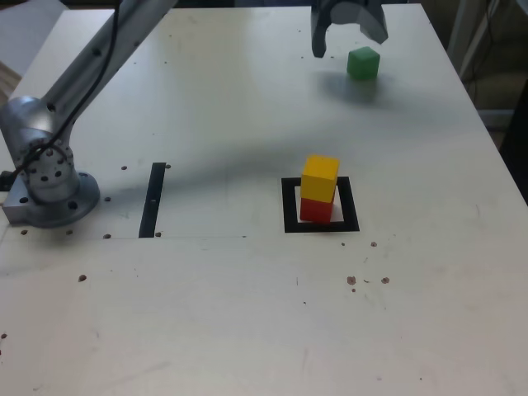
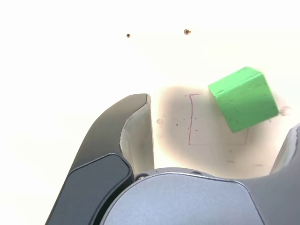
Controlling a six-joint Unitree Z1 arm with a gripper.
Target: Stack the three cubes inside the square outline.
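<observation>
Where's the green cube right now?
In the exterior view, the green cube sits on the table toward the top right, just below the open hand.

Matt cubes, scuffed white counter

On my feed the small green cube (image 2: 244, 101) looks matt, its faces faintly marked. The stacked yellow cube (image 1: 320, 176) and red cube (image 1: 317, 209) look matt too. My dark grey pincer (image 2: 213, 136) has smooth, plastic-looking shells with pale, rough-edged inner faces. The smooth white counter (image 1: 206, 313) is chipped brown in spots.
</observation>
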